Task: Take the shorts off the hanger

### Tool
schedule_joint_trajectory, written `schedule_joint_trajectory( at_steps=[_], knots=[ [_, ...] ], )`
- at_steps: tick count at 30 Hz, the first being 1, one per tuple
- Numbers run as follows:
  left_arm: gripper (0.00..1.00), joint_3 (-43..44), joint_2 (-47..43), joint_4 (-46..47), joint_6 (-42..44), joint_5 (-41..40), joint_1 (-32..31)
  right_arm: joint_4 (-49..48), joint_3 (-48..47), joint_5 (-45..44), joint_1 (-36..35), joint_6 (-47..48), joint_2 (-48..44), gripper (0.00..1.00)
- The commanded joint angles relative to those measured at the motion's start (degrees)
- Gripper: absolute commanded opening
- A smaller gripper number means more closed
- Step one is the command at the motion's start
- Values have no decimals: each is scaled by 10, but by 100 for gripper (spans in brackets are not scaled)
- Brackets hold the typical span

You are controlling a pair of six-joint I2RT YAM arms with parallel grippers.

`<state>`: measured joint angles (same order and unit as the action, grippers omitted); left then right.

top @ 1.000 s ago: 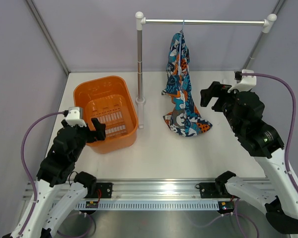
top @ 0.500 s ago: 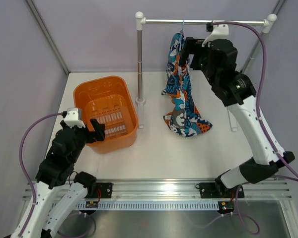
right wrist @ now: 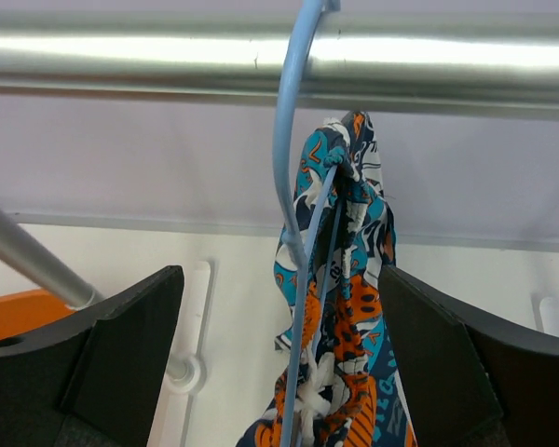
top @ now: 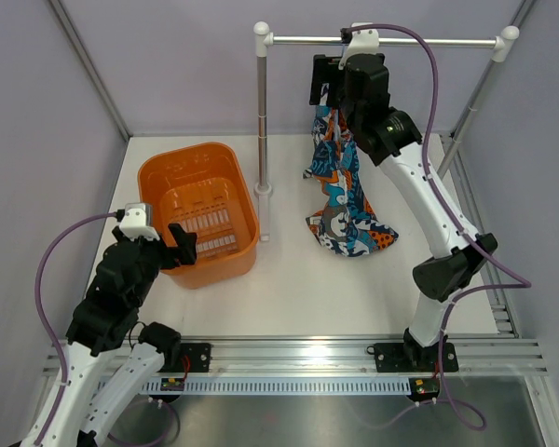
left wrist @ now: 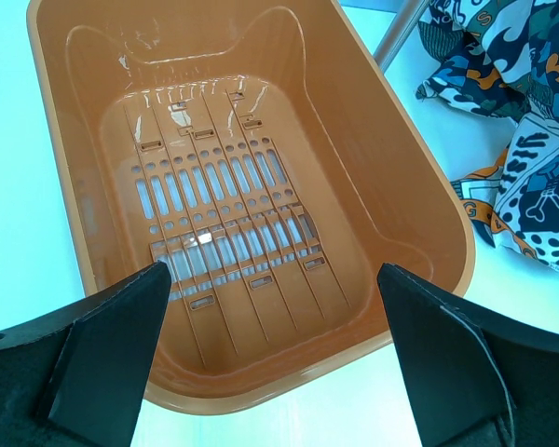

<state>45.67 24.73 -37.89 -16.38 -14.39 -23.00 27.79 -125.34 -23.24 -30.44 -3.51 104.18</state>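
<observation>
The printed shorts [top: 340,177] hang on the light-blue wire hanger [right wrist: 284,140], whose hook is over the silver rail [top: 419,41]. Their lower end rests bunched on the table. My right gripper [top: 324,82] is raised just below the rail and is open. In the right wrist view its fingers [right wrist: 279,275] stand either side of the hanger neck and the top of the shorts [right wrist: 354,279], touching neither. In the top view the arm hides most of the hanger. My left gripper [top: 182,244] is open and empty over the basket's near rim, also seen in its wrist view [left wrist: 275,275].
The orange basket [top: 149,177] stands at the left, empty inside, and also shows in the left wrist view [left wrist: 419,168]. The rail's left post [top: 261,121] stands between basket and shorts, its right post [top: 475,93] behind my right arm. Part of the shorts [left wrist: 512,177] lies right of the basket.
My right arm has swung up from the right side of the table to the rail, and its open gripper now straddles the hanger's top. The left arm has not moved.
</observation>
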Motion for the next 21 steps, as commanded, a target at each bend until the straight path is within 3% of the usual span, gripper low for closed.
schedule_joint_trajectory(
  at_steps=[1, 9, 14, 21],
  knots=[
    [99, 14, -6, 8, 7, 4, 1, -62, -28, -55, -4, 29, 14, 90],
    [99, 14, -6, 8, 7, 7, 2, -83, -30, -81, -5, 51, 39, 72],
    [99, 14, -8, 8, 7, 8, 1, -100, -23, -89, -5, 59, 39, 66],
    [99, 14, -8, 7, 7, 3, -2, -101, -37, -94, -4, 68, 50, 47]
  ],
)
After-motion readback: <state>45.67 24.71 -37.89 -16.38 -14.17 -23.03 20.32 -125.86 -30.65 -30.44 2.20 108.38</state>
